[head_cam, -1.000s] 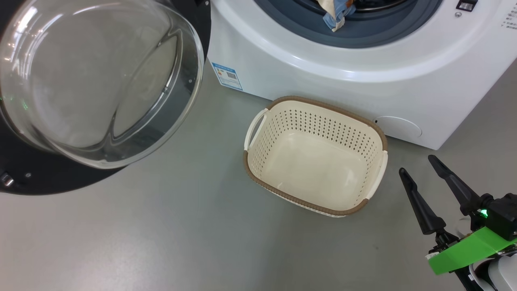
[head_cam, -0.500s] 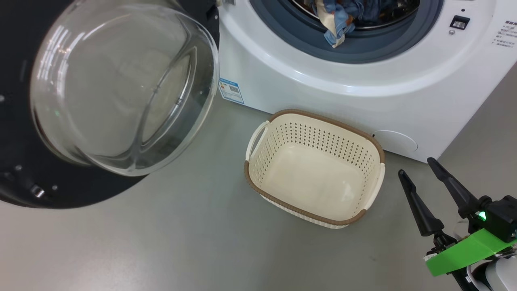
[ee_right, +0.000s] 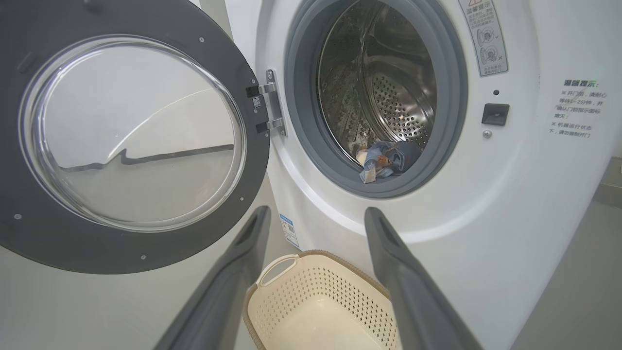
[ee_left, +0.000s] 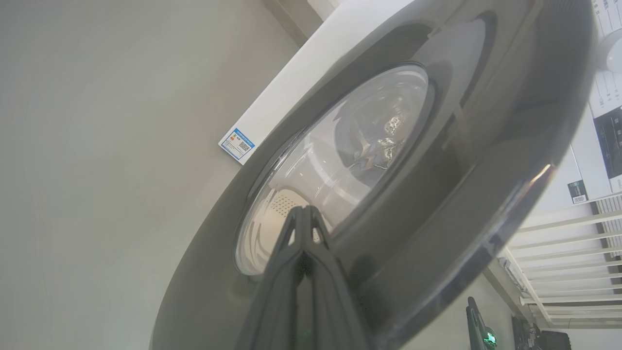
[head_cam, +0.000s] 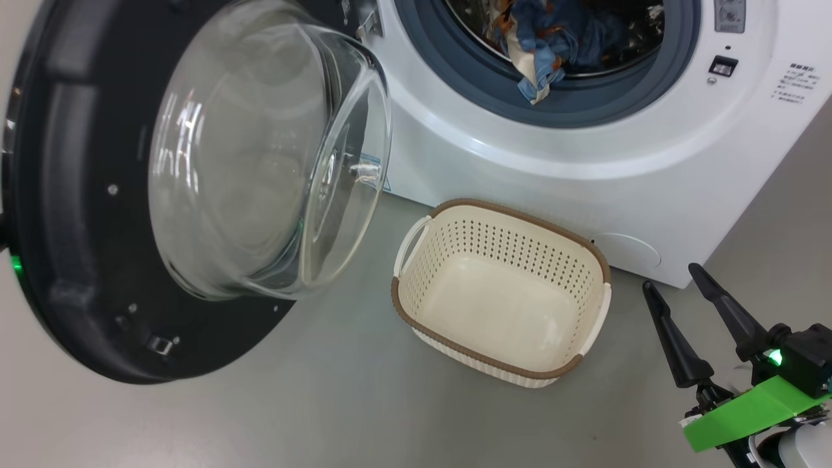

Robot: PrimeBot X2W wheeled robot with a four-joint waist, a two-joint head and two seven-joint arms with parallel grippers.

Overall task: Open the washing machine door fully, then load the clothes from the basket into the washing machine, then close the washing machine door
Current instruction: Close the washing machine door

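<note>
**Claw shut behind the door, basket emptied**

My left claw [ee_left: 303, 216] is pinched shut with nothing in it, its tips pointing at the outer face of the washing machine door [ee_left: 486, 146]. I cannot tell whether they touch it. I judge it sits there to push the door home.

My right claw [head_cam: 671, 278] is spread wide and empty. It is parked level in front of the machine, higher than the basket [head_cam: 494, 209], clear of the door's arc.

The basket stands bare on the floor against the foot of the washing machine [head_cam: 585, 175]. The clothes [head_cam: 539, 39] lie in the drum mouth, with one fold draped over the gasket [head_cam: 455, 91]. I think that fold could get caught when the door shuts.
</note>
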